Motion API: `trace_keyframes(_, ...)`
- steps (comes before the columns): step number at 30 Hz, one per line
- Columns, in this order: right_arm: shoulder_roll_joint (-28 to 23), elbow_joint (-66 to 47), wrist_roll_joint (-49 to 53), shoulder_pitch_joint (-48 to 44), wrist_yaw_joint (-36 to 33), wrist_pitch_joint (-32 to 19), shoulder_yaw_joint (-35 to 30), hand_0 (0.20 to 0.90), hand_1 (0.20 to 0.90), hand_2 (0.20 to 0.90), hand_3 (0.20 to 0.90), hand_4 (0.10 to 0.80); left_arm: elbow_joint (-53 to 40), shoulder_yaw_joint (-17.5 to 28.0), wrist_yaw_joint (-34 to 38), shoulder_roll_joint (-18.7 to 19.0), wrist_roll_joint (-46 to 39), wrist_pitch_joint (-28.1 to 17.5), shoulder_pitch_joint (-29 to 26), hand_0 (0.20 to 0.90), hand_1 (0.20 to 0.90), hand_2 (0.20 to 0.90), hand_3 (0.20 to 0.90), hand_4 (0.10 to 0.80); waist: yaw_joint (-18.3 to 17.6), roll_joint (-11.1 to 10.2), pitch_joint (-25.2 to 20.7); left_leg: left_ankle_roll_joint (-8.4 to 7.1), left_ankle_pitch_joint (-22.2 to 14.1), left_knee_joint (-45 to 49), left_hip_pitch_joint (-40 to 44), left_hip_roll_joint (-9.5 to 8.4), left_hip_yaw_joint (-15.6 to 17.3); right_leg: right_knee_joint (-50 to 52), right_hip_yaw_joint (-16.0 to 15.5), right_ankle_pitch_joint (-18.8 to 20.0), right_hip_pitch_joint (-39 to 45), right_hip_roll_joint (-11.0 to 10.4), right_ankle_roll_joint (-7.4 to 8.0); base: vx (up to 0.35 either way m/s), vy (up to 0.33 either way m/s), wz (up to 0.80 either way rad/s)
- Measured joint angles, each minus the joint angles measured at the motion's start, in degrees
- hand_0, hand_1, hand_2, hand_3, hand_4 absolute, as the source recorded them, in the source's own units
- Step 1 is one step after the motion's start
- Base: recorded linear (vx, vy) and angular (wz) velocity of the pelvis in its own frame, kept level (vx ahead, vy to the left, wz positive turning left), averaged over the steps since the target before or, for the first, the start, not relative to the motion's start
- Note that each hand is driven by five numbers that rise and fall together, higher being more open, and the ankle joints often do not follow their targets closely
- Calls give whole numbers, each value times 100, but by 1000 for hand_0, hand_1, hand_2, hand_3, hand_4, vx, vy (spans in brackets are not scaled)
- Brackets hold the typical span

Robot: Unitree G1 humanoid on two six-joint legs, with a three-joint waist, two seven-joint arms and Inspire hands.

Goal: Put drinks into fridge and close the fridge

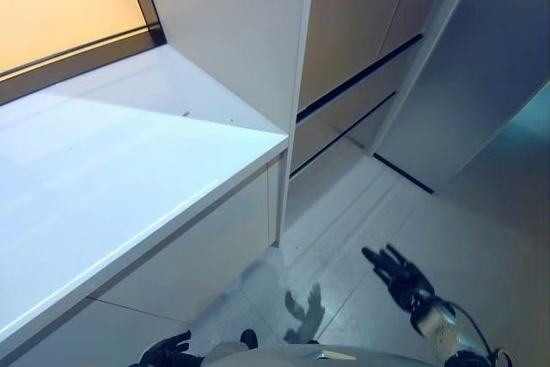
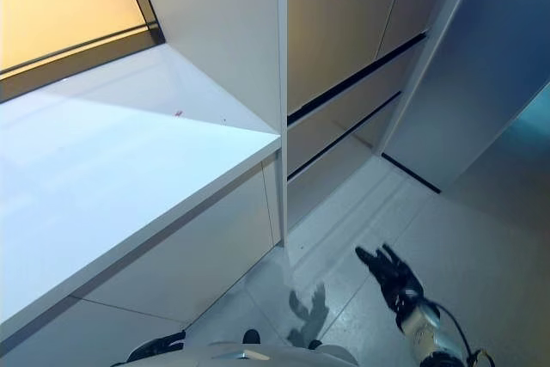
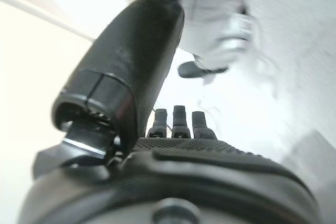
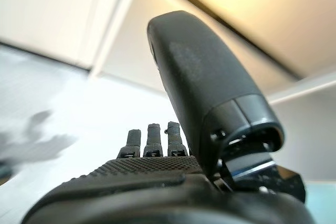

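Observation:
No drink shows in any view. My right hand (image 1: 400, 277) hangs low at the right above the pale floor, fingers spread and straight, holding nothing; its wrist view shows the same hand (image 4: 157, 182) with straight fingers and a raised thumb. My left hand (image 1: 168, 350) peeks in at the bottom edge, below the counter's front. In its own wrist view the left hand (image 3: 178, 161) is open and empty. A tall grey panel (image 1: 481, 83) stands at the right; I cannot tell whether it is the fridge.
A white countertop (image 1: 129, 178) fills the left, its corner jutting toward the middle. White cupboard fronts (image 2: 189, 255) sit under it. Beige drawer fronts with dark gaps (image 1: 352, 83) stand behind. An amber window (image 1: 60, 6) is at the upper left.

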Motion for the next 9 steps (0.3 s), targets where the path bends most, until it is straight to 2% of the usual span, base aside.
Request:
trace_keyframes(2,184,589,-156,182,90,35,4,900,900,900,900,800,271,115,-34,-154,-98,-1,-101,900,900,900,900,800,4,44,-140,-15,28,-104,44,14,-1,-28,3,1,5,20,-2,-33,49,-4)
trace_keyframes(9,482,1376,-363,450,181,80,-39,900,900,900,900,800,839,245,340,-468,-317,-136,-230,900,900,900,900,800,-129,236,-221,-27,62,-218,85,26,16,-118,26,33,12,19,-13,-15,46,-4)
